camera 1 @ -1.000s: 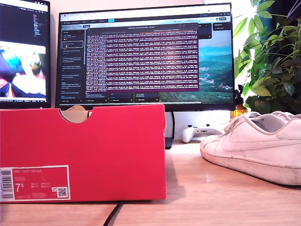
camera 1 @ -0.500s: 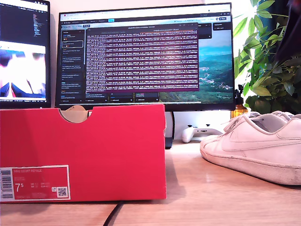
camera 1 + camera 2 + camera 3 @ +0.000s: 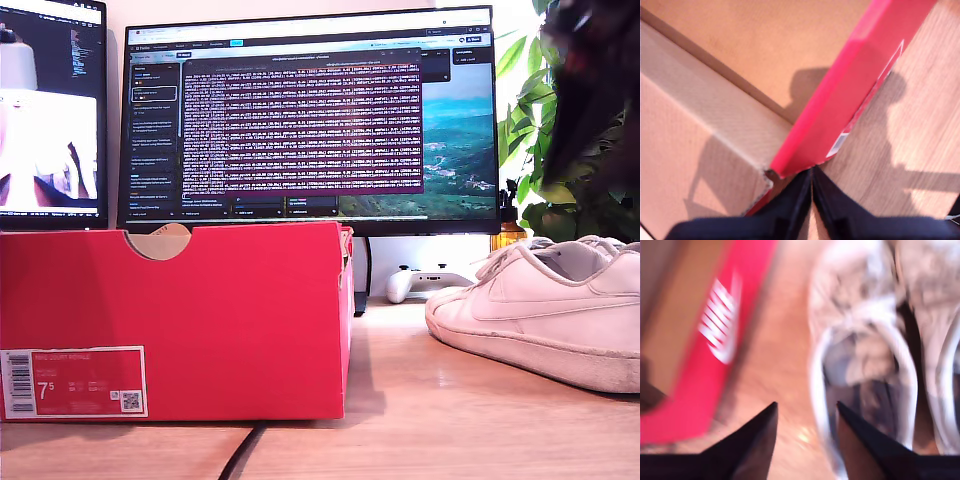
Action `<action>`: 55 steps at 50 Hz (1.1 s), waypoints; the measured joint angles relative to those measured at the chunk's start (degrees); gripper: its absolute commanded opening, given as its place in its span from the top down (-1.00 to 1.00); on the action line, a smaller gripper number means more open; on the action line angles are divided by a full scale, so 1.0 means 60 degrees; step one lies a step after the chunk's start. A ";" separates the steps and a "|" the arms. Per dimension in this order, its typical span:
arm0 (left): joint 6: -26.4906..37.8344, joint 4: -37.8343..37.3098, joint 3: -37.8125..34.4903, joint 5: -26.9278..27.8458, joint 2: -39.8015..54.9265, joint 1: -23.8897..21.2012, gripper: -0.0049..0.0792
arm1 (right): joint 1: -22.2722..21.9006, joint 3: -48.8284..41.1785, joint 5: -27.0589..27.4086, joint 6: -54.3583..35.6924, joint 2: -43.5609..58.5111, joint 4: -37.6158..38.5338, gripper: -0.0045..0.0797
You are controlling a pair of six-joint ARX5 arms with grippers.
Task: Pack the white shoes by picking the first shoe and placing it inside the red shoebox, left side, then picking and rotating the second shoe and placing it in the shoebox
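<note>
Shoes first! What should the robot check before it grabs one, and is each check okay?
1. My second gripper jaws apart: ok.
2. White shoes outside the red shoebox, on the table: ok.
3. Second gripper lined up over a shoe opening: cannot tell, picture blurred.
4. Shoebox floor bare where the first wrist view shows it: ok.
5. My first gripper clear of the box: not ok, jaws shut at its corner.
6. Game controller away from the shoes: ok.
</note>
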 measured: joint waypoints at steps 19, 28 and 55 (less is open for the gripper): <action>-0.0186 0.0011 0.0004 0.0087 0.0000 -0.0015 0.93 | 0.0525 0.0000 0.0790 -0.0306 0.1424 -0.0219 0.03; -0.0186 0.0011 0.0004 0.0091 0.0000 -0.0015 0.93 | 0.0681 0.0186 0.0907 -0.0739 0.2076 -0.0113 0.05; -0.0186 0.0004 0.0004 0.0095 0.0000 -0.0015 0.93 | 0.1035 0.0266 0.0987 -0.0827 0.2936 0.0845 0.92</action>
